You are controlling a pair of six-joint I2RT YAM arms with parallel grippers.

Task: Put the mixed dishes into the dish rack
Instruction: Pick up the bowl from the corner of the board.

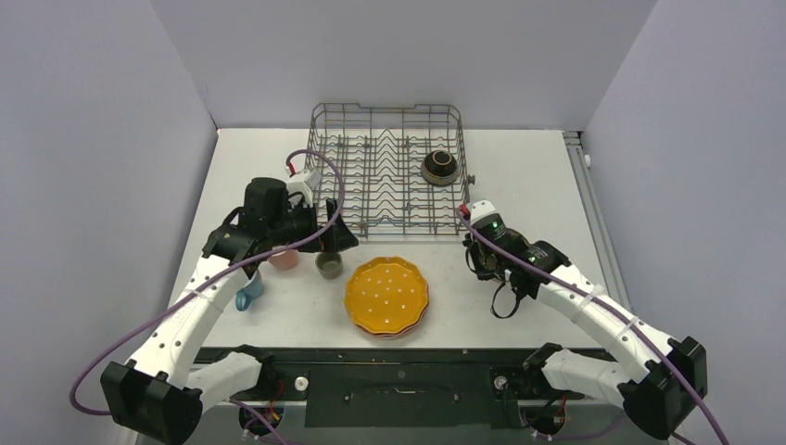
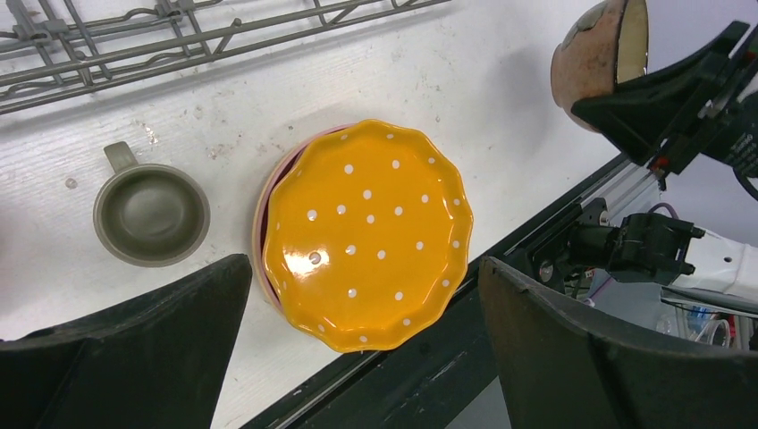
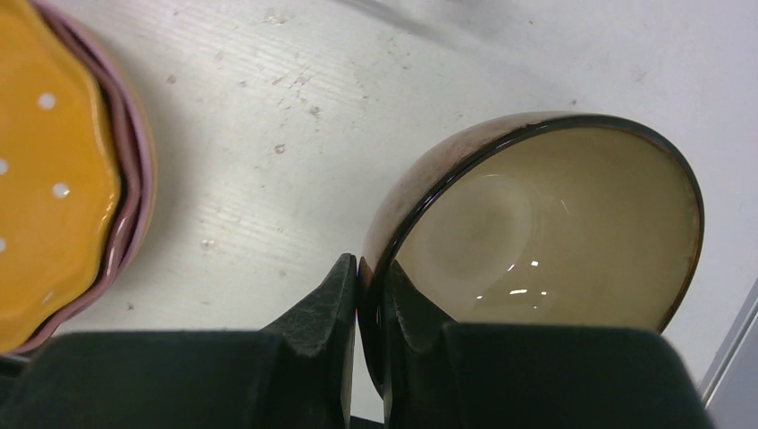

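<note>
Where the two dark fingers (image 3: 317, 322) of the right gripper (image 3: 362, 277) close on each other, they pinch the wall of the terracotta bowl (image 3: 536, 232) at its rim, one finger outside and one inside. The bowl is tipped on edge with its mouth towards the wrist camera. Its inside is glossy cream-beige, its lip has a thin dark line, and its outside is a mottled reddish brown. Below it lies the scuffed white table (image 3: 295, 134). The plate stack is off to its left in that view. From above, this gripper sits near the right front corner of the dish rack (image 1: 387, 171).

The left gripper (image 2: 362, 266) has its fingers (image 2: 134, 349) spread wide with nothing between them. It hovers just in front of the rack's near edge. Beneath it is the scalloped orange-yellow plate (image 2: 366, 232), shiny and sprinkled with small white dots. It lies on top of the pink plates (image 2: 261, 223), whose rims show along one side. Just beside the stack stands the grey-green cup (image 2: 150, 214), upright, with its handle towards the rack.

Further left in the top view are a pink cup (image 1: 285, 260) and a blue mug (image 1: 248, 295). The grey wire rack stands at the back of the table. A dark brown bowl (image 1: 439, 167) sits among the tines in its right part.
</note>
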